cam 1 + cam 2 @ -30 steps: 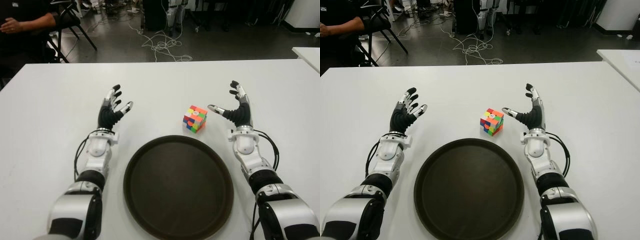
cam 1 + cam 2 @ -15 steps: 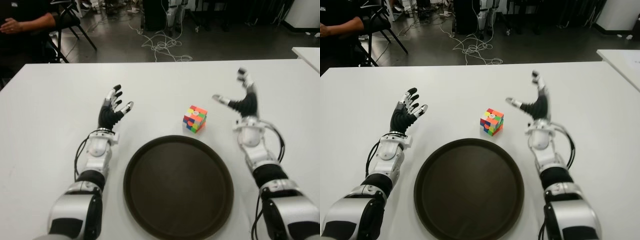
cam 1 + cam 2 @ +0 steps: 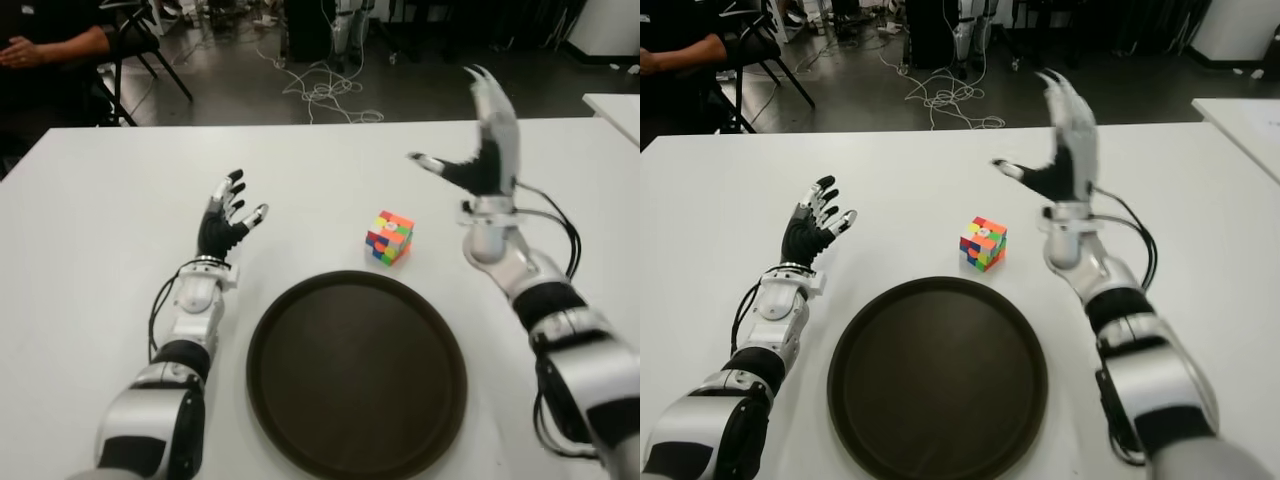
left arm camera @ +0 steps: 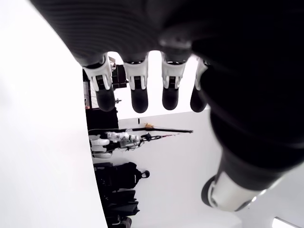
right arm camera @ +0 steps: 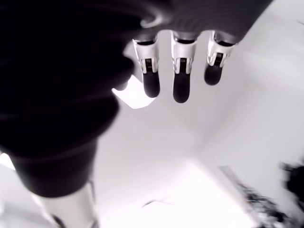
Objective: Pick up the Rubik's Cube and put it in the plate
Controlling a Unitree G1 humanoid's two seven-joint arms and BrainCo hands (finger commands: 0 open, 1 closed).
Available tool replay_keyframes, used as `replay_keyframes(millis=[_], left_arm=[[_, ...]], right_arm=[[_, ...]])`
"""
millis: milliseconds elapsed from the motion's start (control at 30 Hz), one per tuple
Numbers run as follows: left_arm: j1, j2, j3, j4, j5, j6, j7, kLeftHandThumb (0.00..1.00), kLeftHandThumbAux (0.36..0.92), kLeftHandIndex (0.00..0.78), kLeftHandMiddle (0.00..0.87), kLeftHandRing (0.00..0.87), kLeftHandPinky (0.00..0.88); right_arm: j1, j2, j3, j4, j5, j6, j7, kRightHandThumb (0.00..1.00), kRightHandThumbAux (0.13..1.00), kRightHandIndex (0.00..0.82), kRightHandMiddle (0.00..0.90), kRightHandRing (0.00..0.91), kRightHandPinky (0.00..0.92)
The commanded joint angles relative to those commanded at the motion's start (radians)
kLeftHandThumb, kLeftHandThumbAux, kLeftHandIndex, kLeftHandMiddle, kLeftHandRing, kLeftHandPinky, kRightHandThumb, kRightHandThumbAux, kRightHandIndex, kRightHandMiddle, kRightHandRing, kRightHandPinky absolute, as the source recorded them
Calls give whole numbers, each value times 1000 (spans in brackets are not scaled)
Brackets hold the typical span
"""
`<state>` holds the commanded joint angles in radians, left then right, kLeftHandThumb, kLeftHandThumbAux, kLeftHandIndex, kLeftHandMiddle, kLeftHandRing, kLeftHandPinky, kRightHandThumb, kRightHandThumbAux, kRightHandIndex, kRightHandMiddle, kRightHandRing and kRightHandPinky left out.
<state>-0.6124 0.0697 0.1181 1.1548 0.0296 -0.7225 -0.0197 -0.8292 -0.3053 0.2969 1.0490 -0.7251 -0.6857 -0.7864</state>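
Rubik's Cube [image 3: 390, 237], no legible writing

The matt dark plate [image 3: 356, 375] and glossy plastic Rubik's Cube [image 3: 390, 237] sit on a smooth white table [image 3: 100, 200].

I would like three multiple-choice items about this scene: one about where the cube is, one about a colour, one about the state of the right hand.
1. Where is the Rubik's Cube?
A. inside the plate
B. on the table, beyond the plate's far rim
C. in the left hand

2. What colour is the plate?
A. white
B. dark brown
C. bright green

3. What is the state of the right hand?
A. open, raised above the table, holding nothing
B. closed around the cube
C. lying flat inside the plate

Answers:
1 B: the cube stands on the white table, outside the rim.
2 B: the round plate is dark brown.
3 A: its fingers are spread, to the right of the cube and higher.
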Motion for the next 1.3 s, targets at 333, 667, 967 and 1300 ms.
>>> replay_keyframes(millis=[333, 667, 967, 1300], left_arm=[[1, -2, -1, -8, 2, 10, 9, 0, 812, 49, 87, 58, 36], [3, -5, 0, -14, 6, 6, 28, 0, 803, 49, 90, 58, 37], [6, -3, -7, -18, 10, 9, 39, 0, 806, 47, 91, 58, 41], [8, -1, -11, -23, 16, 7, 40, 3, 820, 48, 91, 58, 53]], right_arm=[[3, -124, 135, -182, -12, 134, 649, 0, 738, 96, 134, 145, 128], [7, -160, 168, -272, -12, 280, 927, 0, 757, 108, 141, 140, 107], [33, -184, 171, -393, 4, 384, 1078, 0, 769, 101, 132, 129, 112], [57, -205, 164, -476, 18, 422, 1159, 0, 765, 97, 124, 123, 112]])
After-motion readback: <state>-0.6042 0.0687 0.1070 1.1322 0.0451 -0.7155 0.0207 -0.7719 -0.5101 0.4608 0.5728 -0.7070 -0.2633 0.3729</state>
